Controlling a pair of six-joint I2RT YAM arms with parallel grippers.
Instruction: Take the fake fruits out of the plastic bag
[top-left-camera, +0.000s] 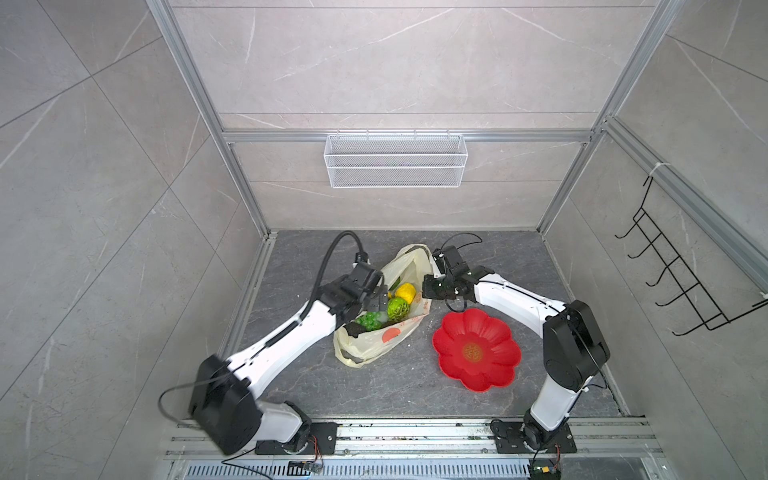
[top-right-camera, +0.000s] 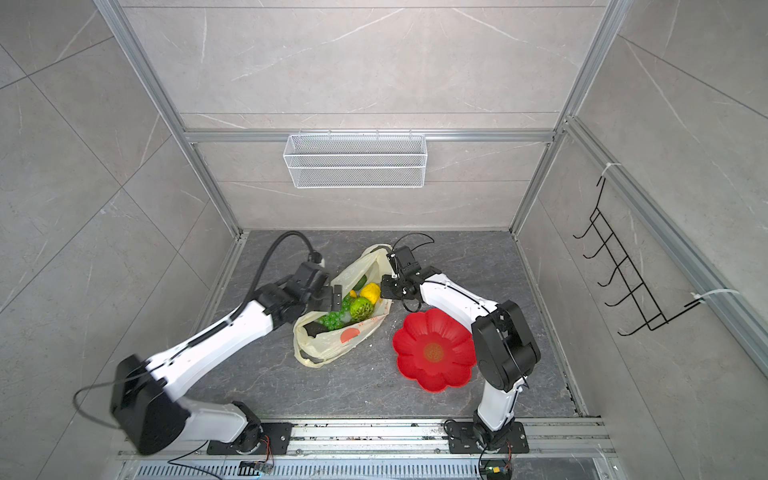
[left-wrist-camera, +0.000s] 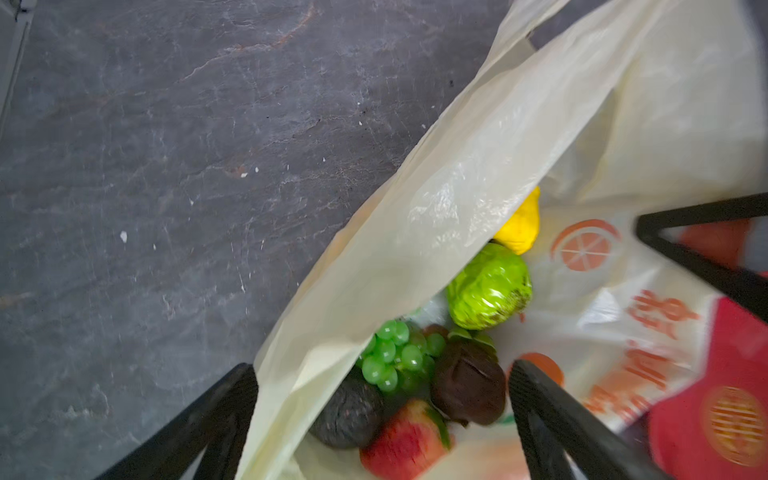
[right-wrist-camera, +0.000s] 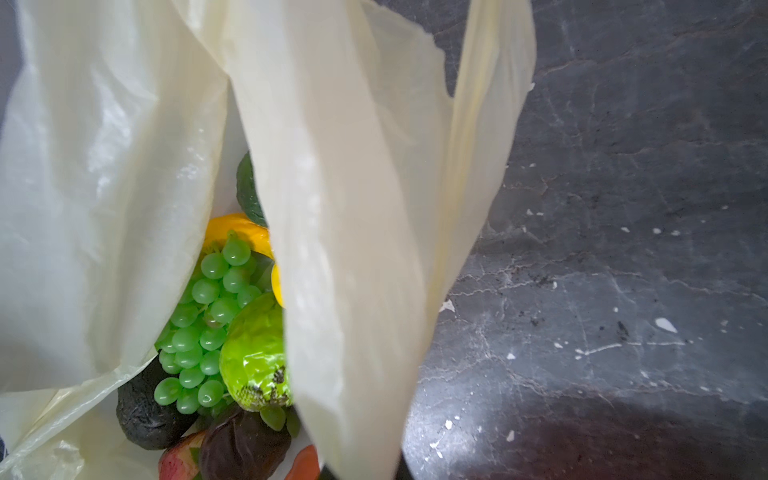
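The plastic bag (top-left-camera: 374, 340) (top-right-camera: 328, 345) lies on the dark floor with its mouth open. Inside are fake fruits: a green grape bunch (top-left-camera: 369, 320) (left-wrist-camera: 390, 357), a bumpy green fruit (top-left-camera: 397, 308) (left-wrist-camera: 490, 286), a yellow citrus (top-left-camera: 406, 292) (left-wrist-camera: 519, 228), dark brown pieces (left-wrist-camera: 469, 382) and a red fruit (left-wrist-camera: 407, 440). My left gripper (top-left-camera: 380, 301) (left-wrist-camera: 380, 368) is open over the bag's left rim, one finger outside the plastic and one inside. Across the mouth, my right gripper (top-left-camera: 428, 289) (right-wrist-camera: 361, 469) is shut on a strip of the bag (right-wrist-camera: 353, 208), holding it up.
A red flower-shaped plate (top-left-camera: 476, 351) (top-right-camera: 434, 353) lies right of the bag, below the right forearm. A white wire basket (top-left-camera: 395, 160) hangs on the back wall. Black hooks (top-left-camera: 681, 266) hang on the right wall. Aluminium rails edge the floor.
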